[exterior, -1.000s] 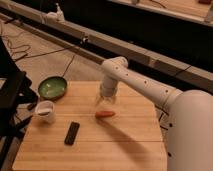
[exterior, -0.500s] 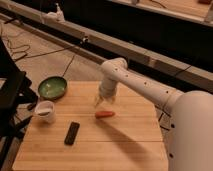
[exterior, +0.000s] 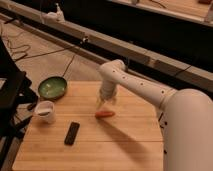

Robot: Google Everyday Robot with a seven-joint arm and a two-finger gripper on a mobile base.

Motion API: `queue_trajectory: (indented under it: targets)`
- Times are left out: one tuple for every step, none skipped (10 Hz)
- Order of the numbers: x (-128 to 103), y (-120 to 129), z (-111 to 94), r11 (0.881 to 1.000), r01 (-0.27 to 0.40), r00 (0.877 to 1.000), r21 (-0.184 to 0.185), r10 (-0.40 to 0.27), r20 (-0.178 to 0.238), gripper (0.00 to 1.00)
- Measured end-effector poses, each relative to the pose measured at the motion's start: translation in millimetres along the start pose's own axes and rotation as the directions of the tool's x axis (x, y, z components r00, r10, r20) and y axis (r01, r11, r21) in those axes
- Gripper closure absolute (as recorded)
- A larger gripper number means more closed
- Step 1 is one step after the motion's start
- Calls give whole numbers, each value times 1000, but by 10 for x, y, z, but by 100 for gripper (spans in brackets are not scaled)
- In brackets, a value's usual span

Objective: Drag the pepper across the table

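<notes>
While the small, tapered orange-red pepper (exterior: pixel 105 114) is lying flat near the middle of the light wooden butcher-block bench (exterior: pixel 125 147), the claw (exterior: pixel 103 103) is being held low, just above the pepper's far side, at the end of the white jointed arm (exterior: pixel 137 89). The claw is partly open, and the pepper is not being touched. This low, close posture is judged to suit a drag, since the pepper is being kept on the wood rather than lifted. A black rectangular remote (exterior: pixel 72 133), a white cup-like container (exterior: pixel 45 111) and a round green bowl (exterior: pixel 52 88) are being left well apart, so a slide away from them is judged the least likely to disturb anything.
</notes>
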Motion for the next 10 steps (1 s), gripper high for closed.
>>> queue_trajectory:
  targets:
    - [-6, -1, 63, 1000, 13, 1000, -7, -13, 9, 34]
    - [-10, -16, 114, 1000, 26, 1000, -10, -26, 16, 34]
    - [-18, -30, 155, 999, 38, 999, -10, -38, 22, 34]
    - [-22, -73, 195, 998, 61, 998, -8, -61, 31, 34]
    - [-26, -114, 230, 997, 82, 996, -5, -82, 39, 34]
    - [-27, -146, 255, 995, 101, 994, 0, -101, 45, 34]
    - [-25, -175, 272, 993, 118, 992, 7, -119, 47, 34]
    - [-26, -209, 293, 990, 142, 988, 15, -143, 52, 34]
    - [-25, -247, 324, 985, 170, 984, 29, -171, 58, 34]
    - [-21, -257, 337, 982, 182, 981, 39, -184, 57, 34]
